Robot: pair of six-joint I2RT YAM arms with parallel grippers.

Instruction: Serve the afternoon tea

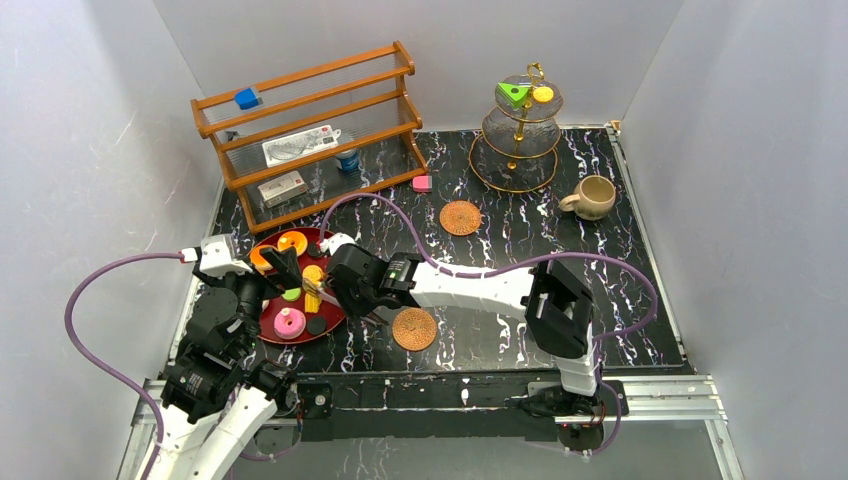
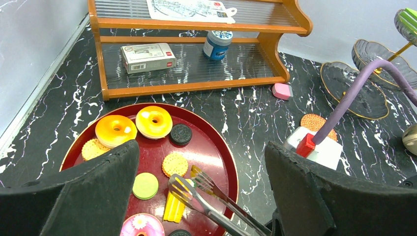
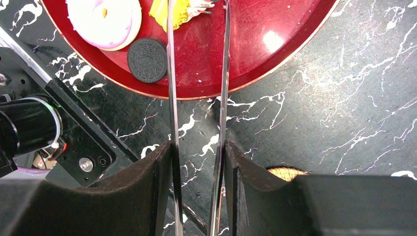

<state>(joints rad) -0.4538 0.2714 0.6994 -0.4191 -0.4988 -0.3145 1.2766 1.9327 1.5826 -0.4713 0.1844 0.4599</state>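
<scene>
My right hand [image 3: 196, 157] is closed on the handles of metal tongs [image 3: 223, 73]. Their tips cross the rim of the red tray [image 2: 216, 145] and reach the yellow piece [image 2: 174, 206]; I cannot tell whether they pinch it. My left hand [image 2: 201, 157] hangs wide open above the tray, holding nothing. On the tray near the yellow piece lie a pink donut [image 2: 140, 227], an orange cookie [image 2: 174, 164] and a black disc [image 3: 147, 60]. On the table [image 1: 620, 300], one woven coaster [image 1: 414, 329] sits just right of the tray, with a second coaster [image 1: 460, 217] beyond and right of the tray. Well right of the tray stand a beige mug [image 1: 592, 198] and a tiered stand [image 1: 518, 140] carrying a green wedge [image 1: 514, 94].
</scene>
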